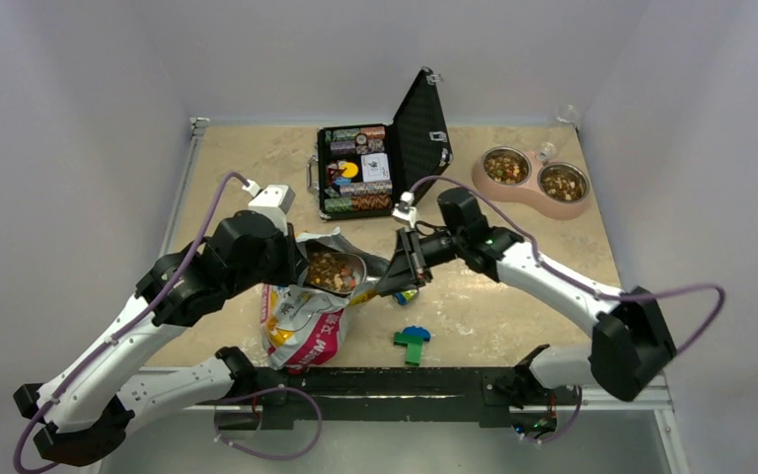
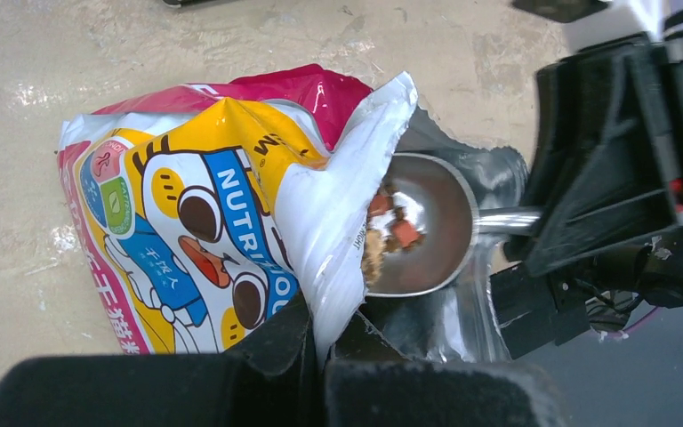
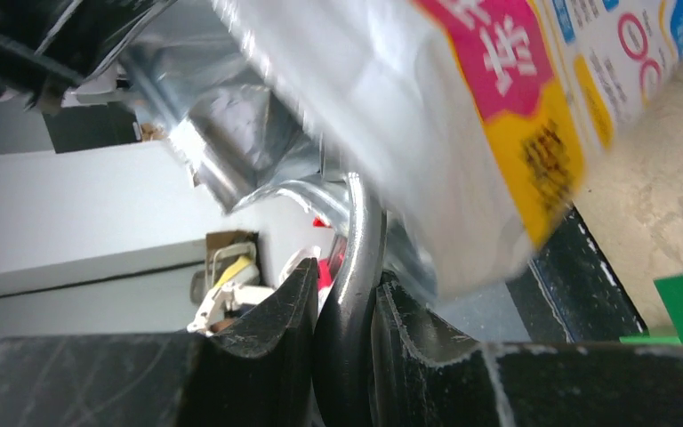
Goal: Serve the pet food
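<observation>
Right pincer (image 3: 342, 294) level around scoop handle (image 3: 362, 222)

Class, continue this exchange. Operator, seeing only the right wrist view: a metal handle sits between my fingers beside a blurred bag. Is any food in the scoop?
Observer: The scoop holds a heap of pet food, just inside the mouth of the bag.
Operator: What holds the bag open?
Observer: The left gripper is shut on its torn top edge.
Operator: Where does the food go?
Observer: A double bowl stands far right; both cups already hold pet food.
</observation>
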`<action>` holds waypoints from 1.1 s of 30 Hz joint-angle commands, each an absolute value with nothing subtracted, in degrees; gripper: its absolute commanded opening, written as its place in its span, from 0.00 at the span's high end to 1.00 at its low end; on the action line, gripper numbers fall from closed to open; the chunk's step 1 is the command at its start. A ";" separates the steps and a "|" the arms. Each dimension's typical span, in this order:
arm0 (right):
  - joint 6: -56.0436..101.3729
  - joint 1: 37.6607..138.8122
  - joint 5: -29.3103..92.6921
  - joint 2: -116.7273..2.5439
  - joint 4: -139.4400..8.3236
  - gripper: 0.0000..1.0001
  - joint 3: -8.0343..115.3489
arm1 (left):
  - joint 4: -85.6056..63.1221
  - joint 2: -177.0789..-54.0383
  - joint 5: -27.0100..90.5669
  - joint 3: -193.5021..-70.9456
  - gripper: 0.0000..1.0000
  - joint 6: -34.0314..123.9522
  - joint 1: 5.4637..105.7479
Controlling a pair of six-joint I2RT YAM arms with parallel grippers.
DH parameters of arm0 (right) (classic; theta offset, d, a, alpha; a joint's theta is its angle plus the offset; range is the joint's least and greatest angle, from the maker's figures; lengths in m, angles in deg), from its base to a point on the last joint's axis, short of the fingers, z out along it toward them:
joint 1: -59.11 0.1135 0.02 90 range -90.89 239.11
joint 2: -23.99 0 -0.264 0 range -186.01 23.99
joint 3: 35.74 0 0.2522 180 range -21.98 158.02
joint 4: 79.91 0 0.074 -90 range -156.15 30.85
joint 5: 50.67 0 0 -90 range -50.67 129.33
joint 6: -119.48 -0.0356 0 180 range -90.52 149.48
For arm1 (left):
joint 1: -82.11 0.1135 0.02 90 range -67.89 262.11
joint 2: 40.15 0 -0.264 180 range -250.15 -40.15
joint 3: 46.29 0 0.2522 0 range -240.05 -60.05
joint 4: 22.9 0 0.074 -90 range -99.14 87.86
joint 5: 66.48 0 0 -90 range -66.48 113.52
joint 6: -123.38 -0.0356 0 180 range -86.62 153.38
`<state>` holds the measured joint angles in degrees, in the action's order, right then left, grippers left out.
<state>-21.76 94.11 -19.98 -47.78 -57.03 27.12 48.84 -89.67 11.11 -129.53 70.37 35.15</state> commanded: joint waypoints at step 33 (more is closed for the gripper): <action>-36.59 85.26 -25.10 -35.21 -68.15 1.00 17.84 | 45.21 -88.04 10.93 -130.53 1.00 77.37 34.82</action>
<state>-35.77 88.10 -23.61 -40.35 -68.15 17.22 48.82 -88.38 10.06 -128.39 74.72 35.15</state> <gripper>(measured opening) 0.263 0.011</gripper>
